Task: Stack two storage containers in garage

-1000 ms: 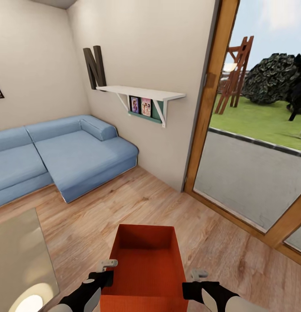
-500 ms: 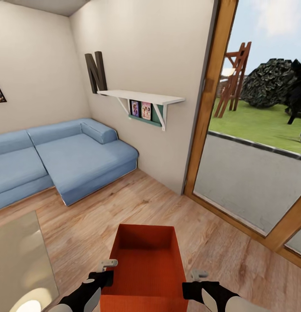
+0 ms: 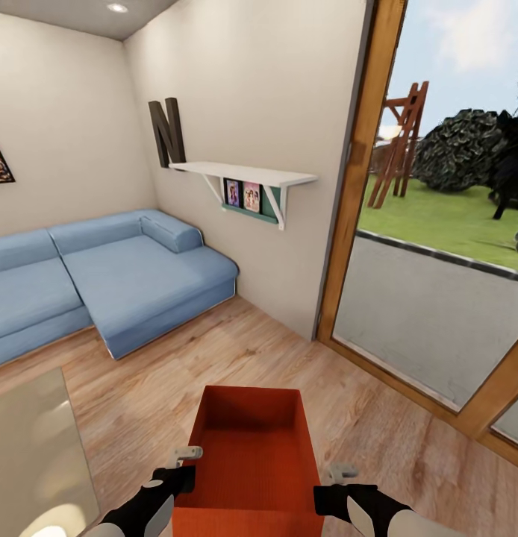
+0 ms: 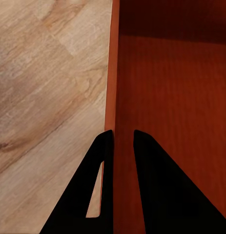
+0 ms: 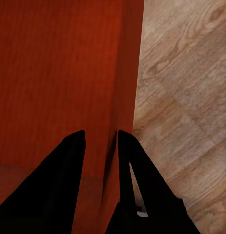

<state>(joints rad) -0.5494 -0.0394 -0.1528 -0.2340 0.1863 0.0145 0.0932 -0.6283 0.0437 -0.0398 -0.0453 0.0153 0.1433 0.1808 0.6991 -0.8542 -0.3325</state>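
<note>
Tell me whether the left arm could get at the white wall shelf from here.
Probably not. The left gripper is clamped on a wall of the storage container, low and close to the robot, while the white shelf hangs high on the far wall beyond open wood floor.

Both forearms were glossy black near the wrist with white shell panels behind, and each carried a small pale grey bracket on top. The left claw (image 4: pixel 123 146) and the right claw (image 5: pixel 101 146) each ended in two flat, matte black, tapering fingers with a narrow slot cut through one of them.
</note>
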